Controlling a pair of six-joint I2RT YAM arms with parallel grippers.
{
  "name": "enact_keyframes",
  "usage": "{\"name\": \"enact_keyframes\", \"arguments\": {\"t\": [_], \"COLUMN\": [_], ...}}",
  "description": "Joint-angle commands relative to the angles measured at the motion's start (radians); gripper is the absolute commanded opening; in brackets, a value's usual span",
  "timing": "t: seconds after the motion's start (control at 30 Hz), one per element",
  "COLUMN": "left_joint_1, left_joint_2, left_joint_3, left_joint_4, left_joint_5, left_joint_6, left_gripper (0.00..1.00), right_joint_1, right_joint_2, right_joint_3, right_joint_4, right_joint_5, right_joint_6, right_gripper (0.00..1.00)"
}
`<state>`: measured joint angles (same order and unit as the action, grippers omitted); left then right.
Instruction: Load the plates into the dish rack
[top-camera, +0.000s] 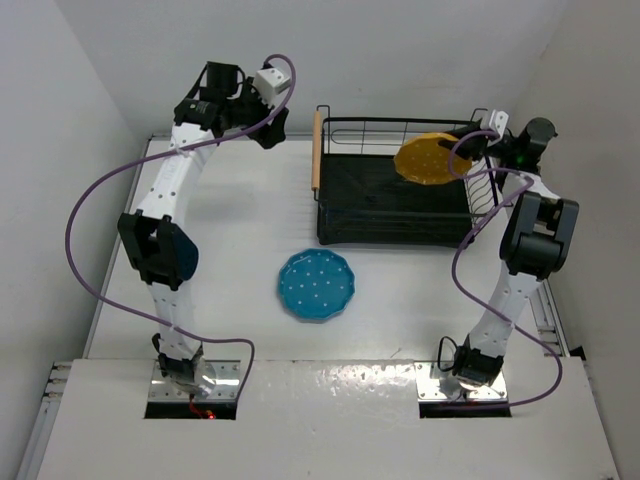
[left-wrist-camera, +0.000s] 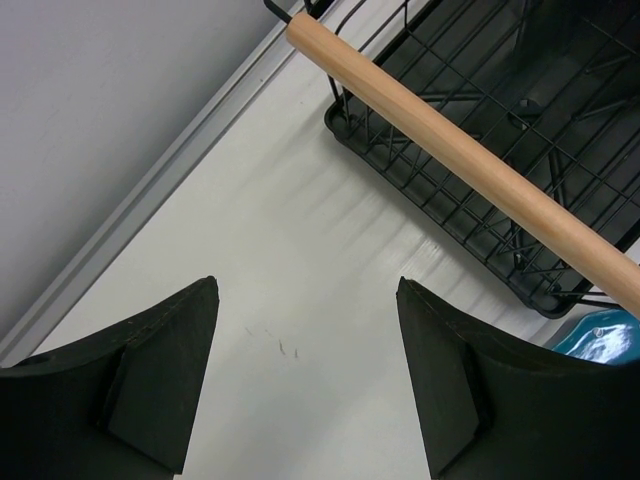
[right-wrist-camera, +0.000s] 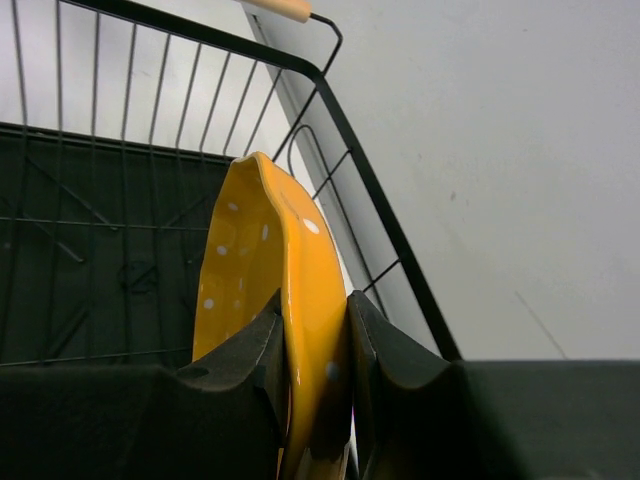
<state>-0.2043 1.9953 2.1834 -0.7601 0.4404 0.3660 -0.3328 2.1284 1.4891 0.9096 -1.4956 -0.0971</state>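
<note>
The black wire dish rack stands at the back right of the table, its wooden handle on the left side. My right gripper is shut on the rim of the yellow-orange dotted plate and holds it tilted over the rack's right half; in the right wrist view the plate stands on edge between the fingers. The teal blue dotted plate lies flat on the table in front of the rack. My left gripper is open and empty, above the table left of the rack.
Walls close in the table at the back and on both sides. A wooden handle crosses the left wrist view, with a sliver of the teal plate below it. Purple cables loop beside both arms.
</note>
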Motion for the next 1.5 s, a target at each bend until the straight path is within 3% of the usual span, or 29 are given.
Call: {"name": "enact_keyframes", "arguments": {"t": [0.0,0.6,1.03,1.47], "left_joint_1": [-0.006,-0.006,-0.006,-0.006], "left_joint_2": [-0.003,0.025,0.025,0.025], "left_joint_3": [0.044,0.045,0.055,0.055], "left_joint_4": [0.025,0.035,0.044,0.044], "left_joint_5": [-0.008,-0.028,-0.037,-0.046], "left_joint_6": [0.014,0.014,0.014,0.014], "left_gripper": [0.77,0.77,0.77,0.77], "right_joint_1": [0.011,0.009,0.009,0.011], "right_joint_2": [-0.001,-0.013,-0.005,-0.008], "right_joint_3": [0.086,-0.018,-0.049,-0.052], "right_joint_4": [0.049,0.006,0.014,-0.006], "right_joint_5": [-0.155,-0.161,-0.157,-0.12], "right_joint_6": [-0.072,-0.07,-0.095,-0.116], "right_gripper": [0.0,0.0,0.41,0.49]}}
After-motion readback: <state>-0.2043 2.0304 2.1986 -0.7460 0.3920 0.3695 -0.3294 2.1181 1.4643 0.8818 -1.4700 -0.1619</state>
